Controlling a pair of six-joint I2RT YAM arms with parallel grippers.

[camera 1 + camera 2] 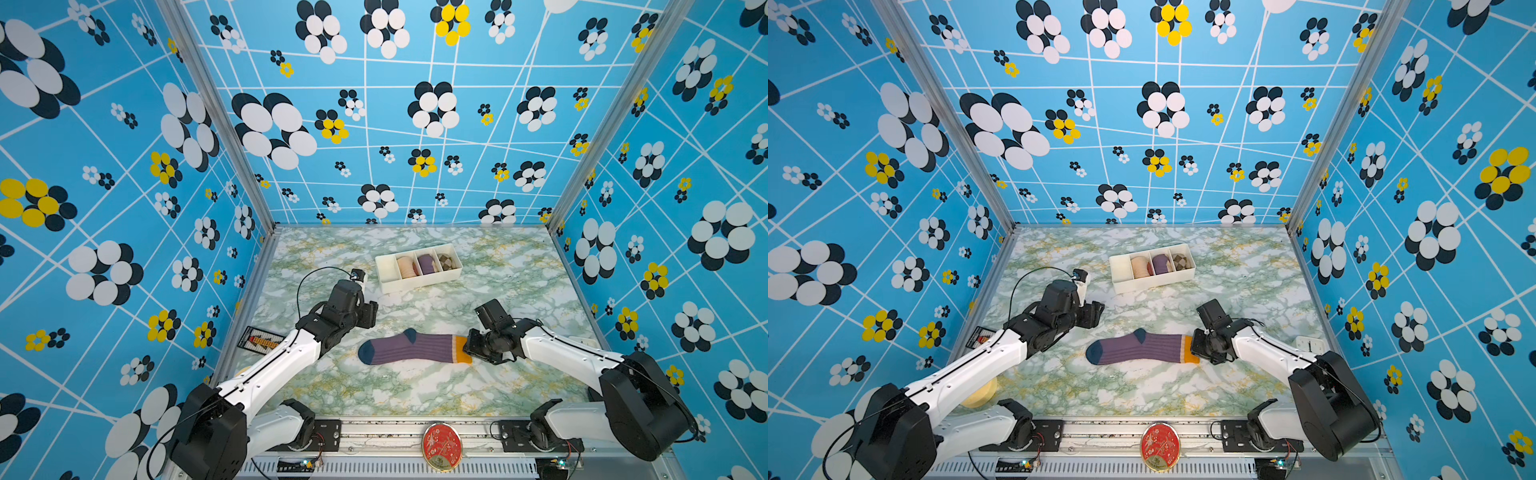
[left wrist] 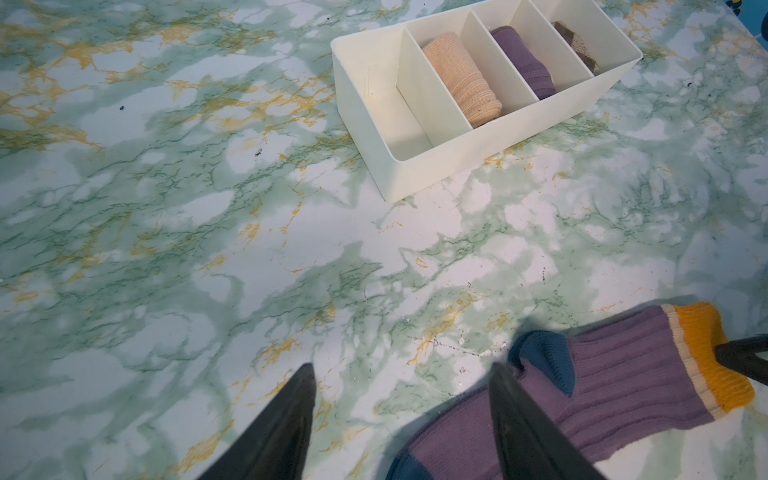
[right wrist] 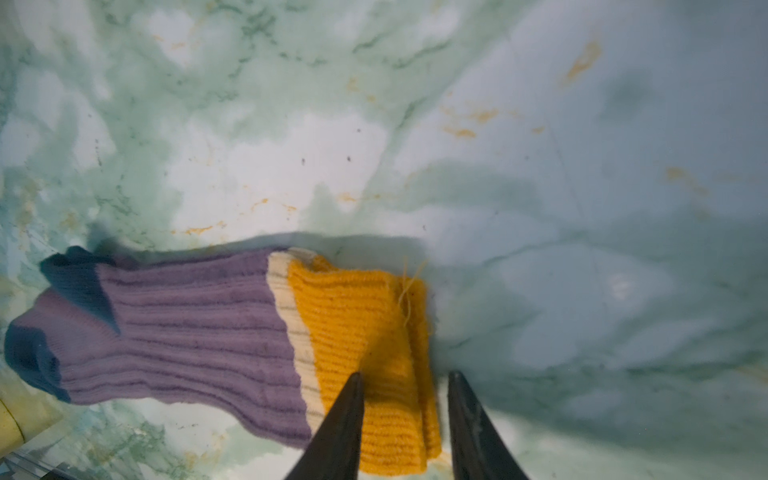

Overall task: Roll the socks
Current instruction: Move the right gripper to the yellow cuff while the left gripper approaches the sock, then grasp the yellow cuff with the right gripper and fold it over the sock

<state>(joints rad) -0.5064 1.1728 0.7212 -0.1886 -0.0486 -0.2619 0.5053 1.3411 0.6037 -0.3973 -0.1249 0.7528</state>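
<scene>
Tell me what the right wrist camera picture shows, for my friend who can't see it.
A purple ribbed sock with a dark teal heel and toe lies on a green marbled table. The right gripper has its two dark fingers apart, straddling the end of the sock's orange-yellow cuff.

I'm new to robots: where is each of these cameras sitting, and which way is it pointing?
Top views: high behind both arms, looking down across the marble table; arms, sock and white tray show in both.
Left wrist: on the left arm, looking past the open left pincer toward the tray; two dark fingers show.
Right wrist: on the right arm, looking down at the sock's orange cuff, its end straddled by the right pincer.
Shared: all show the sock.
</scene>
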